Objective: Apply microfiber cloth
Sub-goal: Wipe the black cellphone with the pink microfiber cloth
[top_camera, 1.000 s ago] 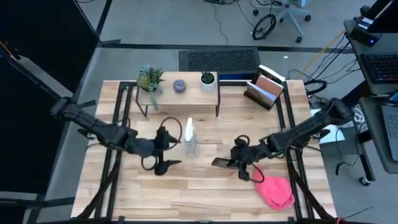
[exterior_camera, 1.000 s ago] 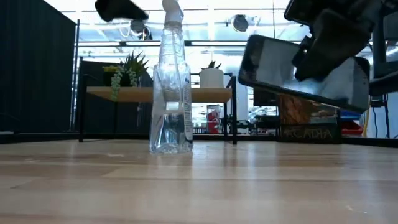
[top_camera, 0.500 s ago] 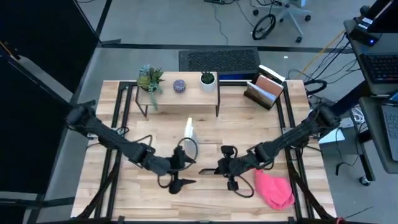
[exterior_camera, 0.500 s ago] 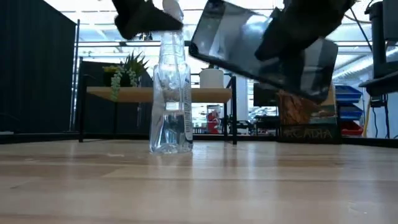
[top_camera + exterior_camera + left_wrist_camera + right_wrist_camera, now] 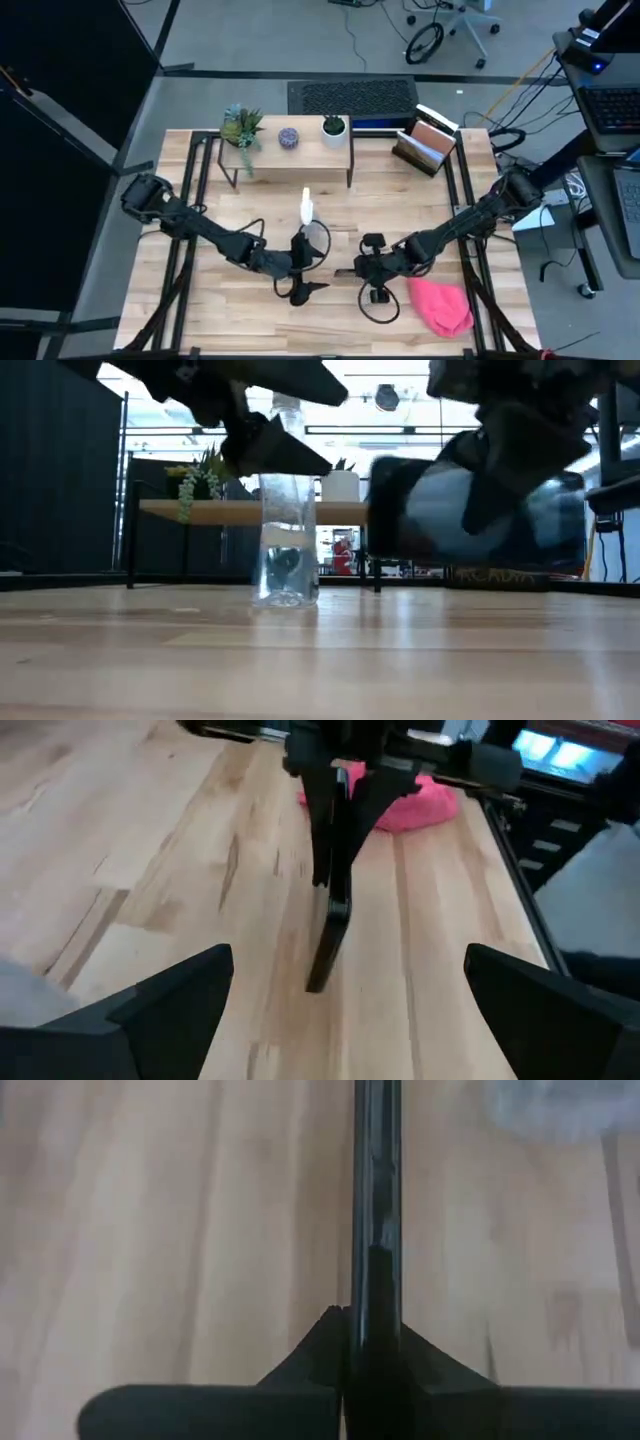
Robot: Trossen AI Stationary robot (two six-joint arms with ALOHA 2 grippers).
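A light wooden table [image 5: 240,320] of long planks is carrying everything. A pink cloth [image 5: 441,307] is lying crumpled on it near the front right corner. A clear spray bottle [image 5: 306,212] is standing upright around the middle. Toward the back, a small wooden shelf [image 5: 290,150] is standing on thin legs, and a holder of books [image 5: 425,145] is sitting at the back right.

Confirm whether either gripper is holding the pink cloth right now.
No: the microfiber cloth lies on the table untouched, while the right gripper holds the smartphone instead.
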